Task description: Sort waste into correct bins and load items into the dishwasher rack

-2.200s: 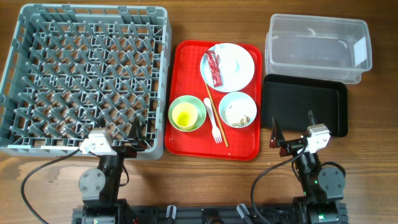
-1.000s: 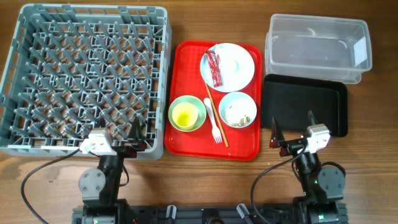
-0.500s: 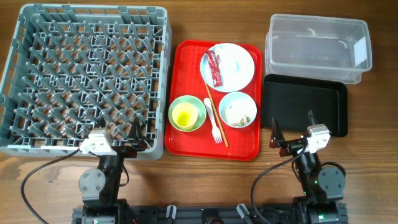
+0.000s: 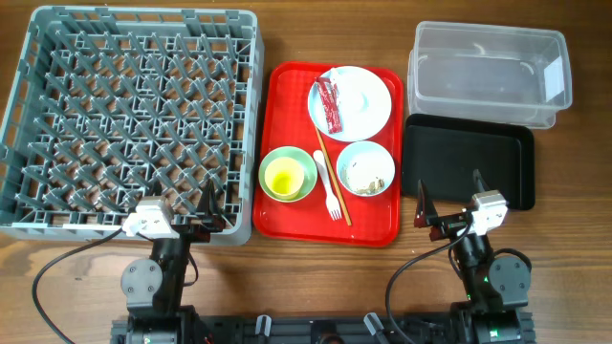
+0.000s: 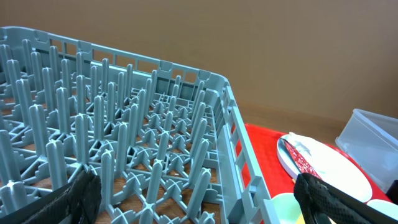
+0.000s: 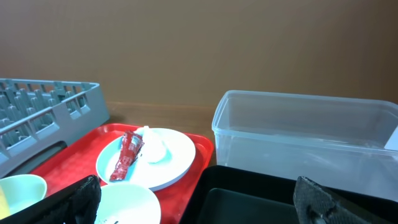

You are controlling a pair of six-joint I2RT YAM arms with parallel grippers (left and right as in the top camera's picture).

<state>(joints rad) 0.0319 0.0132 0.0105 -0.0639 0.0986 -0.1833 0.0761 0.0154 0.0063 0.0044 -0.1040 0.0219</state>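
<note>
The grey dishwasher rack point(image 4: 134, 119) fills the left. On the red serving tray point(image 4: 287, 143), a pale-blue plate point(image 4: 368, 105) holds a red foil wrapper point(image 4: 328, 105) and a white tissue point(image 6: 152, 144). A light-blue bowl point(image 4: 366, 168) holds crumbs. A yellow cup point(image 4: 283, 176) sits in a pale-green bowl point(image 4: 302, 188). Chopsticks point(image 4: 325, 164) and a white fork point(image 4: 331, 196) lie between the bowls. The clear tub point(image 4: 489, 74) and black tray point(image 4: 467, 172) are at the right. My left gripper point(image 4: 205, 204) is open at the rack's front edge. My right gripper point(image 4: 449, 199) is open at the black tray's front edge.
The red serving tray lies between the rack and the bins. Bare wooden table point(image 4: 316, 277) runs along the front, with the arm bases and cables on it. In the left wrist view the rack's pegs point(image 5: 112, 130) stand close ahead of my fingers.
</note>
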